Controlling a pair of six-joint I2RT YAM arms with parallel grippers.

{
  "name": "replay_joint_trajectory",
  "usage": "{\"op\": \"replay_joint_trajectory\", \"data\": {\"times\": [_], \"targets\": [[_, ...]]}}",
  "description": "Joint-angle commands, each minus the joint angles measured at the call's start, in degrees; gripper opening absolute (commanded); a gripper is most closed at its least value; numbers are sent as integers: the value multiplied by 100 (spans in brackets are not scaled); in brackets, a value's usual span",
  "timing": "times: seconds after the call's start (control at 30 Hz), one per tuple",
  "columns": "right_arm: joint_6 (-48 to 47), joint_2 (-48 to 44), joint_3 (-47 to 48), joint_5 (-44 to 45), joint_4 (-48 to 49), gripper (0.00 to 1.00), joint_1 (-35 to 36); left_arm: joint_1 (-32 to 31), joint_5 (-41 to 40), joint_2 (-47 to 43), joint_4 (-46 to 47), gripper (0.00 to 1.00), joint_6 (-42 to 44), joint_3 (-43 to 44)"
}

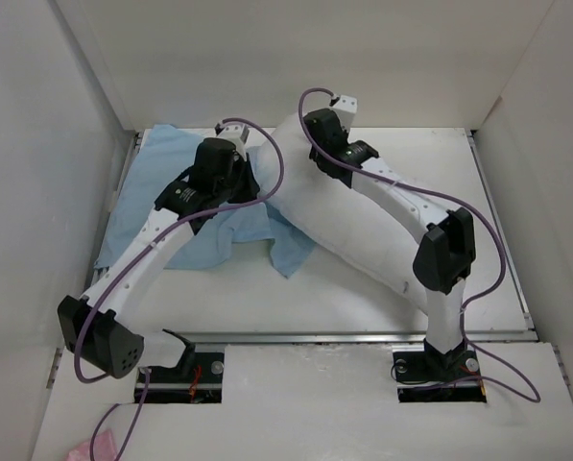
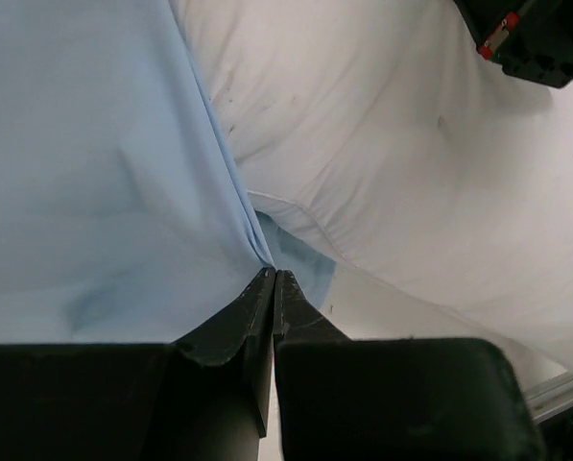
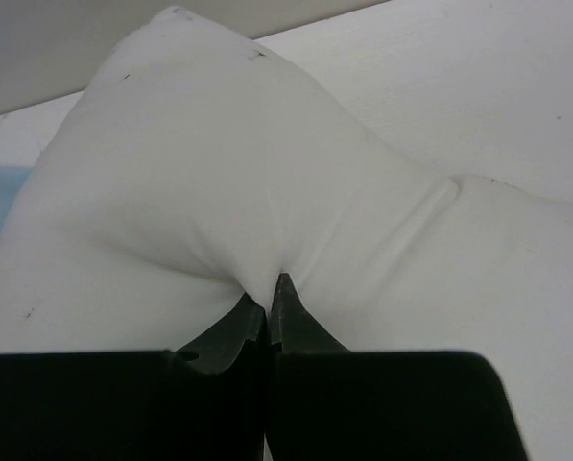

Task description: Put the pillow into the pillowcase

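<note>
The white pillow (image 1: pixel 348 216) lies diagonally from the back middle to the right front of the table. The light-blue pillowcase (image 1: pixel 171 182) lies crumpled at the left, its edge against the pillow. My left gripper (image 2: pixel 273 273) is shut on a fold of the pillowcase (image 2: pixel 94 192) right beside the pillow (image 2: pixel 401 163). My right gripper (image 3: pixel 270 288) is shut, pinching the pillow's fabric (image 3: pixel 228 182) near its far end. In the top view the left gripper (image 1: pixel 230 130) and right gripper (image 1: pixel 336 104) sit close together at the back.
White walls (image 1: pixel 36 144) enclose the table on three sides. A bare strip of table (image 1: pixel 296 303) runs along the front. The right arm (image 1: pixel 444 250) crosses over the pillow. Purple cables loop from both arms.
</note>
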Motion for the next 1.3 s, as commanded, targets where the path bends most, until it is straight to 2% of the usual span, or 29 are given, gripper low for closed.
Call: {"op": "replay_joint_trajectory", "data": {"times": [0.0, 0.13, 0.23, 0.4, 0.47, 0.5, 0.53, 0.57, 0.6, 0.63, 0.67, 0.7, 0.83, 0.9, 1.0, 1.03, 1.27], "targets": [[306, -160, 420, 52, 462, 0, -110, -86, 107, -450, -178, 0, -279, -197], [-142, -581, -639, -641, 1279, 0, 547, -86, 353, -355, 156, 0, -332, -268], [-248, -942, -1239, -890, 1421, 0, 1101, -86, 353, -196, 218, 0, -385, -127], [-169, -1224, -2725, -1067, 1421, 0, 1183, -86, 169, -143, 52, 0, -385, 40], [-169, -1224, -2937, -1015, 1167, 7, 1183, -86, -85, -195, -97, 0, -385, 101], [-169, -1224, -2990, -936, 1044, 9, 1183, -86, -173, -195, -316, 5, -385, 162], [-169, -1224, -3051, -848, 825, 13, 1183, -86, -348, -195, -431, 27, -385, 233], [-230, -1276, -3052, -786, 762, 18, 1183, -86, -498, -195, -571, 44, -385, 285], [-231, -1346, -3104, -725, 761, 34, 1183, -86, -699, -195, -686, 60, -385, 364], [-353, -1530, -3174, -724, 709, 44, 1183, -86, -901, -195, -870, 75, -463, 365], [-545, -1636, -3175, -855, 709, 55, 1087, -86, -1234, -195, -932, 100, -464, 426], [-634, -1733, -3175, -1239, 709, 71, 929, -86, -1350, -265, -933, 100, -542, 427], [-1196, -2199, -3175, -2390, 875, 77, 560, 351, -1422, -336, -845, 100, -657, 243], [-1451, -2436, -3175, -2472, 1111, 79, 480, 607, -1483, -223, -644, 100, -718, 181], [-1802, -2507, -3044, -2937, 1489, 97, 260, 1038, -1098, 269, -503, 100, -605, 181], [-1804, -2281, -2738, -3287, 1491, 99, 112, 1100, -897, 523, -502, 100, -604, 181], [-2453, -997, -1032, -4037, 1166, 100, -74, 1153, -149, 1061, -125, 98, -271, -39]]}}
